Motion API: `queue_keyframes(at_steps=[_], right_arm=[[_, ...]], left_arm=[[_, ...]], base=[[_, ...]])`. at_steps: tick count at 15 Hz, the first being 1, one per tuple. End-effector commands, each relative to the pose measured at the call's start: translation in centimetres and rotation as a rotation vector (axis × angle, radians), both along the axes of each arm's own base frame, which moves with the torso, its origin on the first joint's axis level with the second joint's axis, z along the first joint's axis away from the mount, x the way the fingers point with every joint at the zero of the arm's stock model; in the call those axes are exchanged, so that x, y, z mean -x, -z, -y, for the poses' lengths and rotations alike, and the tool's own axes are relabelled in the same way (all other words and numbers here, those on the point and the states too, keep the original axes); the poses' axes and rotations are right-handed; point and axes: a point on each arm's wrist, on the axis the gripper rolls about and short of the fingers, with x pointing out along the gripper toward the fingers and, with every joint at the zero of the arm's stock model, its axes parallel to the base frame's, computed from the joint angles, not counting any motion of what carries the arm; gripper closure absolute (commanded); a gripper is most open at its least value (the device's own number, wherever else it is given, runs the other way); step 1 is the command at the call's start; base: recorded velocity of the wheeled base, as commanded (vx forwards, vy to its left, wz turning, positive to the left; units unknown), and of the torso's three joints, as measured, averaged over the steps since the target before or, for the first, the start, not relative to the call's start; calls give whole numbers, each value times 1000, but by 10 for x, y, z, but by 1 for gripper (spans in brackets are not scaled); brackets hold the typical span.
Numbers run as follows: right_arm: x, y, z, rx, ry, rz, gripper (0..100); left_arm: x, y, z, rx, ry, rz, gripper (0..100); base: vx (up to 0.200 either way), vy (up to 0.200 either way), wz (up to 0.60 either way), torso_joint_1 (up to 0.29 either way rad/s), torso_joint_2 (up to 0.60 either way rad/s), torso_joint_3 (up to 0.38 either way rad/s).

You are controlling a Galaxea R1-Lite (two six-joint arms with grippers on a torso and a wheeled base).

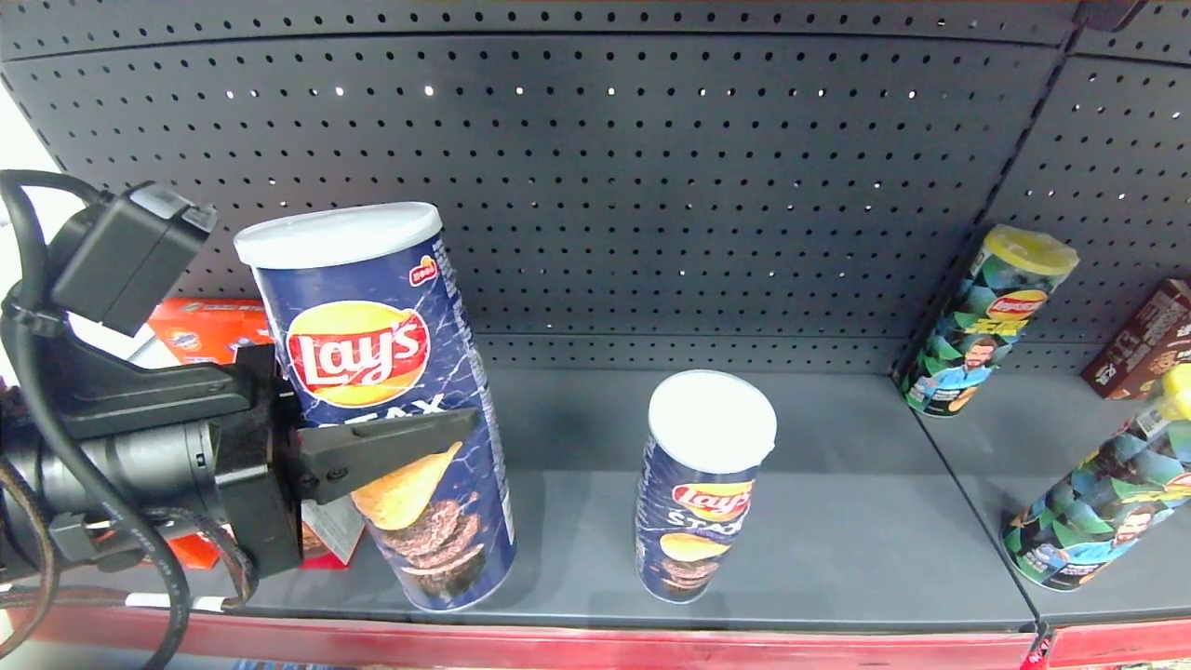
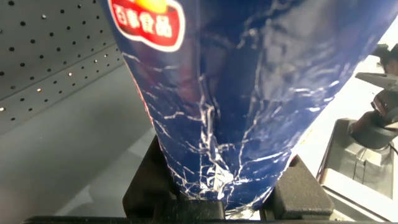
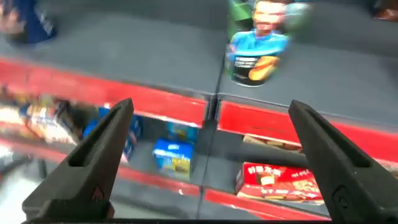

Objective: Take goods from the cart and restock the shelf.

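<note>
**Occlusions and cut-offs**

Head view: the orange box (image 1: pixel 200 330) is mostly hidden behind the left end effector (image 1: pixel 437 400) and the tall blue can (image 1: pixel 391 521). That can hides the end effector's far finger. The green can (image 1: pixel 1098 516) and brown box (image 1: pixel 1140 344) are clipped at the right edge.

Right wrist view: a blue shape (image 3: pixel 22 22) is blurred and cropped at the corner. The lower-shelf boxes (image 3: pixel 171 155) are blurred.

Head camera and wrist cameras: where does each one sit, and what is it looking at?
Head view: on the robot's head, looking down at the shelf; the left gripper holds the tall blue can.
Left wrist view: on the left wrist, looking along the can's side from its gripper.
Right wrist view: on the right wrist, facing the red shelf edge; the open right gripper is in front.
Shared: head and left wrist views both show the tall blue can.
</note>
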Motion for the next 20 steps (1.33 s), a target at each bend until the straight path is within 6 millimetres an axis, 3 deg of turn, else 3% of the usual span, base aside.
queue_keyframes(at_steps=[1,5,7,12,16,18,20], right_arm=[[6,3,1,-32,-98,60,0],[5,2,1,27,-253,78,0],[-5,0,0,69,-84,-35,0],[-6,-1,-5,74,348,-102,0],[5,1,-7,26,347,30,0],[8,2,-11,-38,173,53,0],[8,2,-10,-82,244,46,0]], left_arm=[[0,0,1,0,6,0,100],[0,0,1,1,6,2,100],[0,-1,1,1,6,3,100],[0,1,1,-1,6,-3,100],[2,3,0,-4,6,-8,100],[5,1,-1,1,8,1,100],[6,1,-1,2,9,4,100]], base=[[0,0,0,0,0,0],[0,0,0,0,0,0],[0,0,0,0,0,0],[0,0,0,0,0,0],[0,0,0,0,0,0],[0,0,0,0,0,0],[0,0,0,0,0,0]])
